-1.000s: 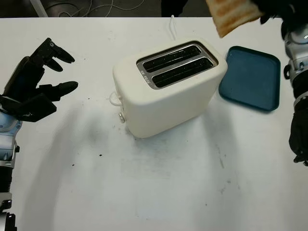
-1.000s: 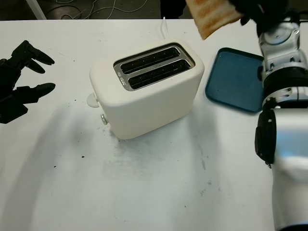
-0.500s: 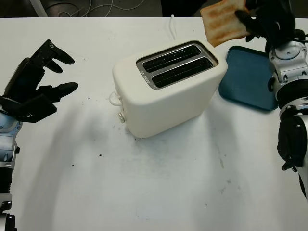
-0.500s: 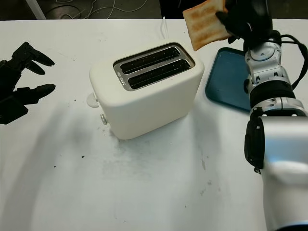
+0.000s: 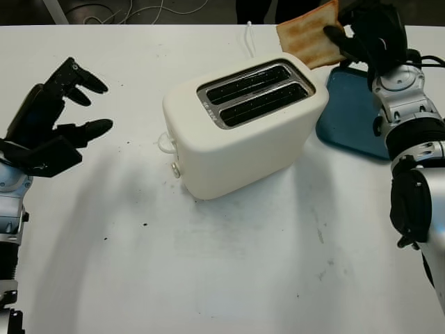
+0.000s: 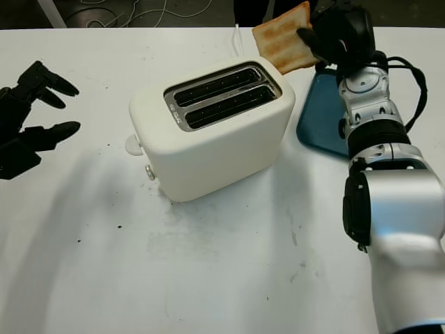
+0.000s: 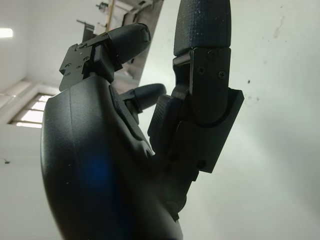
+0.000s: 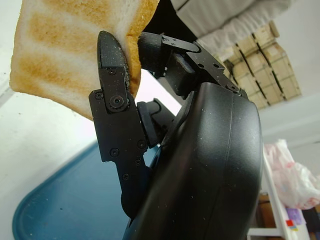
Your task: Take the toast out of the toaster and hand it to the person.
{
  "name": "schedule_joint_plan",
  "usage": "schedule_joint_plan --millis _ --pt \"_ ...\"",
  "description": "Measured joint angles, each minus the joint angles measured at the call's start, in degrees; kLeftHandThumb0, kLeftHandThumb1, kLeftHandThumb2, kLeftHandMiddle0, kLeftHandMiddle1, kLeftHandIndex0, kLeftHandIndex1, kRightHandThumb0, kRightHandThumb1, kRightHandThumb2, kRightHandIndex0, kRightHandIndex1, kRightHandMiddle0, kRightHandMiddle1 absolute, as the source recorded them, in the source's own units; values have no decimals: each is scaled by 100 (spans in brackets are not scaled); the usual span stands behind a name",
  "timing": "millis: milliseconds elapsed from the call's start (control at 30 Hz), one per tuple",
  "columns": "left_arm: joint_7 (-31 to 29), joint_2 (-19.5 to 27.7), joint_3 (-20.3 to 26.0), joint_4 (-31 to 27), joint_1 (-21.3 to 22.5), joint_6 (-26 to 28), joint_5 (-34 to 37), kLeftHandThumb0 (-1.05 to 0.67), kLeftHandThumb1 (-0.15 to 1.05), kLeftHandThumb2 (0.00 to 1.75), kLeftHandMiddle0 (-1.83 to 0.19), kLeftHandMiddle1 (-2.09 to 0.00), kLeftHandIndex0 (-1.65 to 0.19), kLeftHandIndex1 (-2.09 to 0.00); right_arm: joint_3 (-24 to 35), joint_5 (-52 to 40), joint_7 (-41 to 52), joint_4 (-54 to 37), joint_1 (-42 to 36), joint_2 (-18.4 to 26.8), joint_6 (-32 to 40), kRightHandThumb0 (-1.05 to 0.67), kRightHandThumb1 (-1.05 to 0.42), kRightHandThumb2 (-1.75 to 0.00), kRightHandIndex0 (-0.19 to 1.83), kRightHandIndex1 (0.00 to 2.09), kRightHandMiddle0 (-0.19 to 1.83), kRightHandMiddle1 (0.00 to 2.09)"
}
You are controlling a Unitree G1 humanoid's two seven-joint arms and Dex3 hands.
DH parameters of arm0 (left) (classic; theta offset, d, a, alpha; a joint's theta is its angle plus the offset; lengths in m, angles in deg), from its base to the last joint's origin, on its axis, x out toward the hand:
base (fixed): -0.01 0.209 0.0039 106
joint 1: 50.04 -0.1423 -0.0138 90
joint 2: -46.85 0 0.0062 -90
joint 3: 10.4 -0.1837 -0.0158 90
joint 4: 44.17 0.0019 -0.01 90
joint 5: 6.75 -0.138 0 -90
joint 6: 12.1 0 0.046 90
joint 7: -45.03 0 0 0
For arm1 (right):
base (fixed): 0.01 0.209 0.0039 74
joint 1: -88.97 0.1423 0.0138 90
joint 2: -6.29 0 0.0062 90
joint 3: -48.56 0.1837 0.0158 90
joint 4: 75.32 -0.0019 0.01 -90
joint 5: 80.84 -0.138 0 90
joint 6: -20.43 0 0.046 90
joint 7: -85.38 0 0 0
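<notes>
Toast (image 5: 306, 36) is out & clamped in right hand (image 5: 368, 35), toaster (image 5: 243, 125) below-left w/ slots empty; handover to person left; left hand (image 5: 49, 118) open, idle.

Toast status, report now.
Right hand shut on toast, held up past the toaster's far right corner. Left hand open, table's left side. Both slots bare. Nothing blocking.
</notes>
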State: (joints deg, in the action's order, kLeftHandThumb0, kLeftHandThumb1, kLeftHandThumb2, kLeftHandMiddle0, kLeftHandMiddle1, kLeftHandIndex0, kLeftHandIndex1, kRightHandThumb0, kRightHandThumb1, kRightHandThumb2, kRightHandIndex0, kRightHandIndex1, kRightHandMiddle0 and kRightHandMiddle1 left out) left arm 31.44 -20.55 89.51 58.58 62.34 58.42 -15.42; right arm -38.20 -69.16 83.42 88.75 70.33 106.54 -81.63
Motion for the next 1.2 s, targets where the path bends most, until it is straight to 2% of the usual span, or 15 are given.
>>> schedule_joint_plan --millis 267,433,567,867,1000,1200 --pt "1 0 0 5 -5 -2 0 -105 92 39 0 -174 0 -153 101 -26 -136 0 1 -83 79 -43 -92 -17 95 175 71 175" --pt "0 -1 0 7 -5 -1 0 -105 92 37 0 -173 0 -154 101 -27 -158 -1 1 -83 75 -46 -92 -18 100 175 75 175" --pt "0 -1 0 7 -5 -1 1 -105 92 37 0 -172 0 -154 157 -54 -198 -1 5 -83 71 -41 -92 -20 101 175 77 175" --pt "-1 -1 0 7 -5 4 0 -105 92 39 0 -173 0 -155 421 -328 -429 -2 58 -105 71 -39 -92 -13 102 175 76 175" --pt "-1 -2 0 10 -5 4 0 -105 92 37 0 -172 0 -157 568 -461 -605 -2 56 -197 -86 -40 -92 -7 102 175 80 175" --pt "-3 -16 -2 45 -4 1 0 -105 92 38 0 -173 0 -159 602 -469 -1038 -2 11 -358 -296 -41 -92 -13 101 175 79 175"
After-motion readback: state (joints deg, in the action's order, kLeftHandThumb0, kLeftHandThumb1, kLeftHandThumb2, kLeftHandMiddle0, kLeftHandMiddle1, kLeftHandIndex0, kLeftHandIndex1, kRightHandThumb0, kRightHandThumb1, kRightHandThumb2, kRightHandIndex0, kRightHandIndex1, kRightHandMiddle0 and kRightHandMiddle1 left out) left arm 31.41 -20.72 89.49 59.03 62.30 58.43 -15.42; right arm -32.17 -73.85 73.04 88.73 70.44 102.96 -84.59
